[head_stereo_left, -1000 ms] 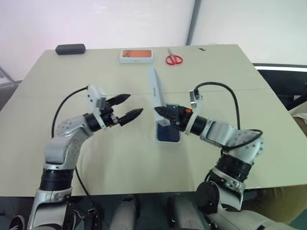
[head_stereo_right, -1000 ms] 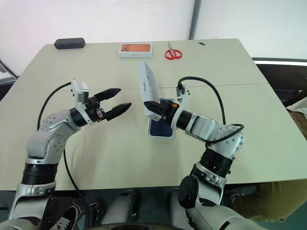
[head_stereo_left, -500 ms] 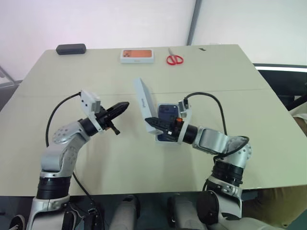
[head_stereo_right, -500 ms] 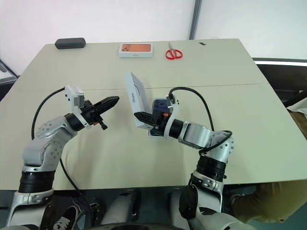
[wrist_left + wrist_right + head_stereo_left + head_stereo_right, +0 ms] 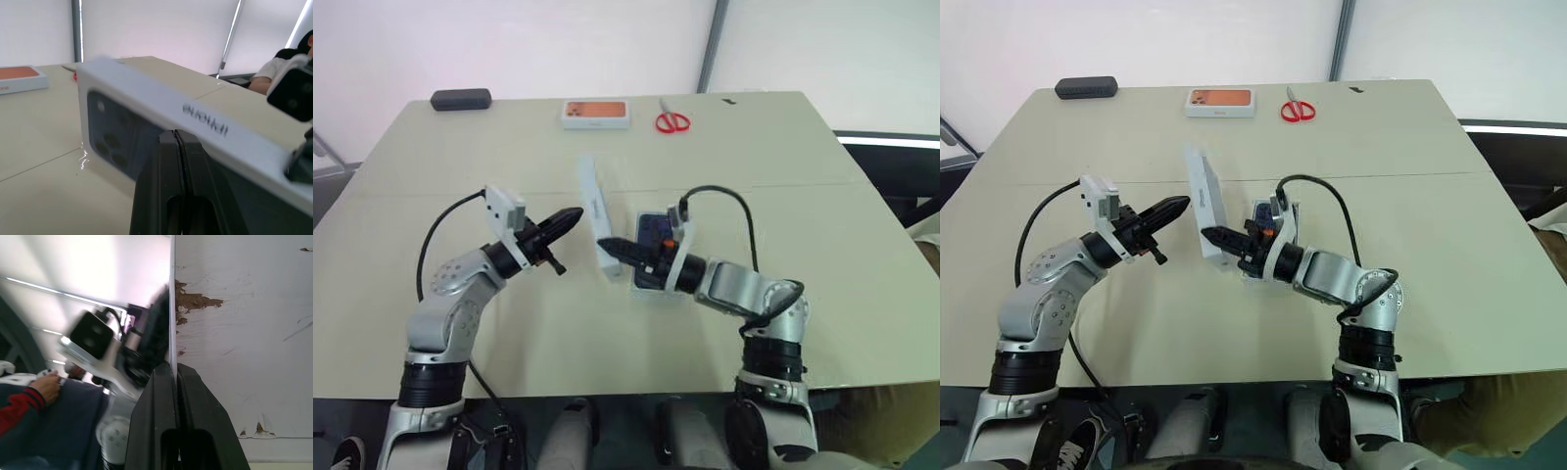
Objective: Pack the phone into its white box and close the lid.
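Note:
The lid [image 5: 594,213] stands on edge above the table, and my right gripper [image 5: 608,244] is shut on its upper wall. In the right wrist view the fingers [image 5: 164,396] pinch that thin wall, with the lid's white, brown-marked inside [image 5: 244,333] beside them. My left gripper [image 5: 570,214] is shut and empty, its tips close to the lid's printed face [image 5: 122,142]; I cannot tell whether they touch. The dark blue phone [image 5: 651,233] lies in the white box [image 5: 658,290] on the table, just right of the lid and partly hidden by my right wrist.
At the table's far edge lie a white box with an orange picture [image 5: 594,114], red scissors [image 5: 672,121] and a black case [image 5: 460,99]. A person sits to the right [image 5: 274,73]; a hand with a red sleeve [image 5: 44,384] shows off to my left.
My left gripper has shut without shifting. My right gripper has carried the lid left and lower, rolling it, so the phone in the box now shows beside it.

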Controlling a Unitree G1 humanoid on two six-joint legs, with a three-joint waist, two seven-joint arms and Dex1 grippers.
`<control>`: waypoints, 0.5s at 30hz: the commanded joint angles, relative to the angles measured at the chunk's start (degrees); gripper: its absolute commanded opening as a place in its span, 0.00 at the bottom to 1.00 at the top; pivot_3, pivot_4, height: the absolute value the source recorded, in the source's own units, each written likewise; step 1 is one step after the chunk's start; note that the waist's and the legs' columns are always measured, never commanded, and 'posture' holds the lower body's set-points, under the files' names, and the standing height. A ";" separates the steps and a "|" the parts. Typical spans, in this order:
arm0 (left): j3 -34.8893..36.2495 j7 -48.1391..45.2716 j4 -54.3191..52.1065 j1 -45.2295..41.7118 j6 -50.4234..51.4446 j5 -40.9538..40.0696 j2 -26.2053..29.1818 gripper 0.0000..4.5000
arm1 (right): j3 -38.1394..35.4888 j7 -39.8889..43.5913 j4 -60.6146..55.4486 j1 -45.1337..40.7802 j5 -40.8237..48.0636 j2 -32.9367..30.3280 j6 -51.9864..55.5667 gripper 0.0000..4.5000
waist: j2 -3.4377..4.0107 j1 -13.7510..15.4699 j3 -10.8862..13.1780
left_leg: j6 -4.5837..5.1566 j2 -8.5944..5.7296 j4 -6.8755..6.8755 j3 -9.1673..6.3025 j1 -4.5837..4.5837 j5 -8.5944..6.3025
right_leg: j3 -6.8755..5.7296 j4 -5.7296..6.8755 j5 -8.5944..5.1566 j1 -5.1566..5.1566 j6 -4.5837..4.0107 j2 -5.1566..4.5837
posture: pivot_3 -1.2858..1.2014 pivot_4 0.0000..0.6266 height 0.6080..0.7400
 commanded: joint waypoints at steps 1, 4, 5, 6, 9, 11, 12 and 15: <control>-0.76 -0.16 -0.85 0.47 -1.83 0.88 -0.31 0.01 | 3.10 0.14 -0.08 1.23 2.28 -1.41 -2.08 0.00 | 0.01 -0.14 0.00 | 0.00 0.00 0.00 0.00 0.00 0.00 | 0.00 0.00 0.00 0.00 0.00 0.00 | 0.52 0.24 1.00; -2.05 -0.51 -0.59 1.90 -2.57 2.04 -0.51 0.01 | 3.63 1.24 0.38 0.74 -0.41 -3.14 -5.10 0.00 | 0.01 -0.04 0.00 | 0.00 0.00 0.01 0.01 0.01 0.00 | 0.00 -0.01 0.00 0.01 -0.01 0.03 | 0.52 0.24 1.00; -2.64 -0.58 -0.56 2.52 -2.93 2.56 -0.66 0.01 | 3.55 1.81 0.62 0.48 -0.79 -3.55 -6.21 0.00 | 0.01 -0.02 0.00 | 0.00 0.00 0.01 0.01 0.01 0.00 | 0.00 -0.03 0.00 0.02 -0.01 0.03 | 0.52 0.24 1.00; -3.06 -0.66 -0.57 3.13 -3.00 2.73 -0.80 0.01 | 3.51 2.20 0.87 0.27 -0.75 -3.88 -7.06 0.00 | 0.01 -0.01 0.00 | 0.00 0.00 0.01 0.01 0.01 0.00 | 0.00 -0.05 0.00 0.04 0.00 0.03 | 0.52 0.24 1.00; -3.92 -1.43 -0.54 4.93 -3.51 3.46 -0.61 0.01 | 4.20 4.24 0.68 0.13 -1.81 -5.66 -8.12 0.00 | 0.01 0.03 0.00 | 0.01 0.01 0.01 0.01 0.01 -0.01 | 0.00 -0.07 0.00 0.05 0.00 0.02 | 0.52 0.24 1.00; -3.85 -1.69 0.01 5.37 -3.76 3.50 -0.64 0.01 | 4.16 5.23 1.18 0.12 -2.07 -6.86 -8.84 0.00 | 0.01 0.05 0.00 | 0.01 0.02 0.00 0.00 0.01 -0.01 | 0.00 -0.09 0.00 0.05 -0.01 0.02 | 0.52 0.24 1.00; -3.83 -1.70 0.47 5.23 -3.90 3.59 -0.82 0.01 | 3.97 5.82 1.58 0.15 -2.31 -7.53 -9.14 0.00 | 0.01 0.06 0.00 | 0.01 0.03 0.00 -0.01 0.01 -0.01 | 0.00 -0.11 0.00 0.05 -0.01 0.02 | 0.52 0.24 1.00; -4.49 -0.86 2.74 4.19 -4.91 4.49 -2.21 0.01 | 3.91 6.94 1.45 0.41 -1.76 -8.63 -9.67 0.00 | 0.02 0.15 0.01 | 0.02 0.10 0.00 -0.01 0.01 -0.01 | -0.02 -0.21 -0.01 0.11 -0.01 0.02 | 0.52 0.24 1.00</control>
